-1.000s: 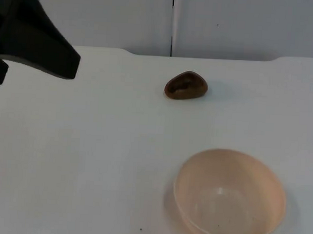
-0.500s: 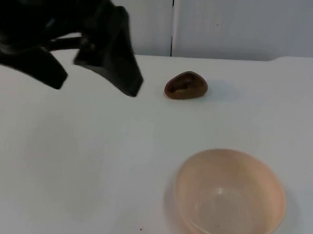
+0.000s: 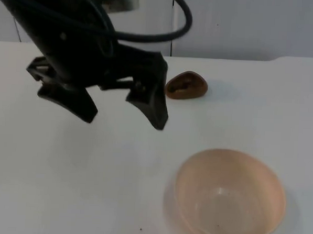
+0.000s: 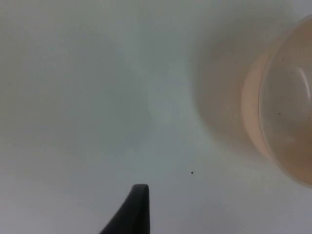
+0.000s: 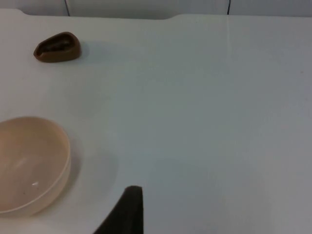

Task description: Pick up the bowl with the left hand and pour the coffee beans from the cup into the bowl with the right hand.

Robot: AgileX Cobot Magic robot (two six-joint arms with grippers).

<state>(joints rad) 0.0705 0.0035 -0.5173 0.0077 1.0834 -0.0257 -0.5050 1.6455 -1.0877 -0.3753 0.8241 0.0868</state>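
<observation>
Your left gripper (image 3: 124, 114) hangs spread wide above the table (image 3: 63, 185), up-left of the empty bowl (image 3: 229, 195) it must lift; the brown cup (image 3: 186, 86) sits beyond; your right arm waits, fingers unreadable

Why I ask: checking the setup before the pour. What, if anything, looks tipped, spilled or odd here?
The brown cup lies on its side near the wall, mouth sideways; no beans show on the table. The bowl sits upright and empty. The left gripper hovers open to the left of them both.
</observation>
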